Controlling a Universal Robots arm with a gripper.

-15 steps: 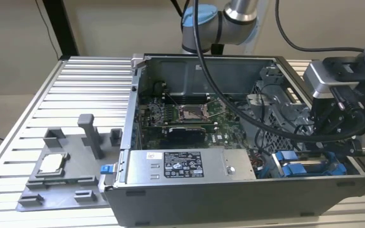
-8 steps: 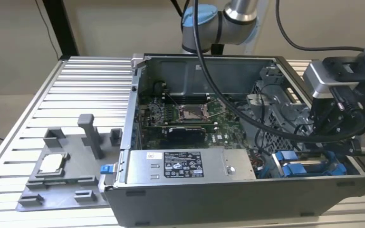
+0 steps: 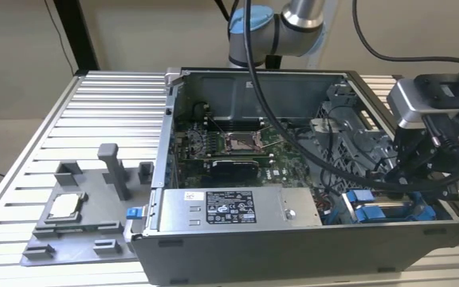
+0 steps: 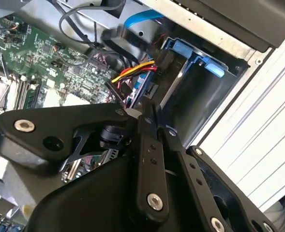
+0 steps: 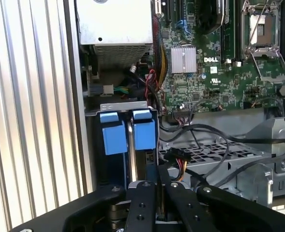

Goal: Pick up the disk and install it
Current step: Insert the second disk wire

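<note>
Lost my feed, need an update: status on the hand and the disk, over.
Hand shut, nothing seen in it, above the drive bay. Disk sitting in the bay, blue frame showing. Loose cables close beside the hand.

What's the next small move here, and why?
Probably a short push straight down on the disk to seat it. In the first wrist view it stands on edge in the drive bay, blue tabs up. The gripper is shut, holds nothing, and its tips sit just beside those tabs. I can't tell whether the disk has latched.
</note>
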